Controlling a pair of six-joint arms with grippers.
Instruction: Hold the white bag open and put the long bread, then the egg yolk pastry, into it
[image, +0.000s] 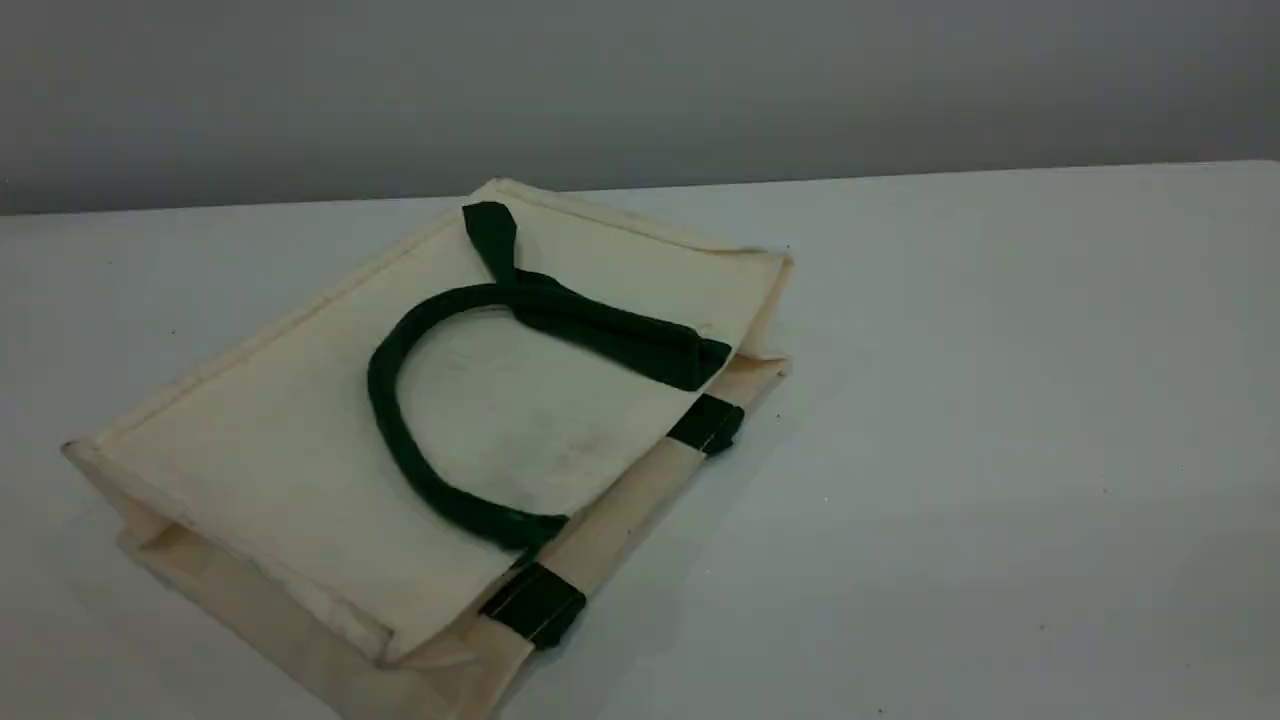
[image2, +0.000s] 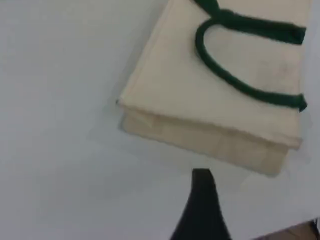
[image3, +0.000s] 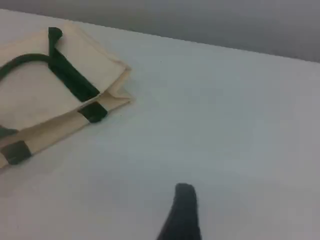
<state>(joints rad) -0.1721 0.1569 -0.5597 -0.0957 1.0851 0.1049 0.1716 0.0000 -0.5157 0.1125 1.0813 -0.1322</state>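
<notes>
Looking down across the tabletop, we saw nearest us the open mouth end of the white bag, lying flat on its side and facing four o'clock. Two green patches marked the lower rim at the near edge, the second one toward two o'clock from the first. A dark green handle lay looped over the upper cream panel, its strap running on toward one o'clock. Farther back, the bag's folded bottom edge reached toward eleven o'clock near the grey wall.

In the left wrist view, the left pincer showed one dark fingertip just short of the bag's side, not touching it; its fingers were closed together, empty. In the right wrist view, the right pincer hung over bare tabletop, well apart from the bag at ten o'clock, closed with nothing held.

We saw neither long bread nor egg yolk pastry in any view.
</notes>
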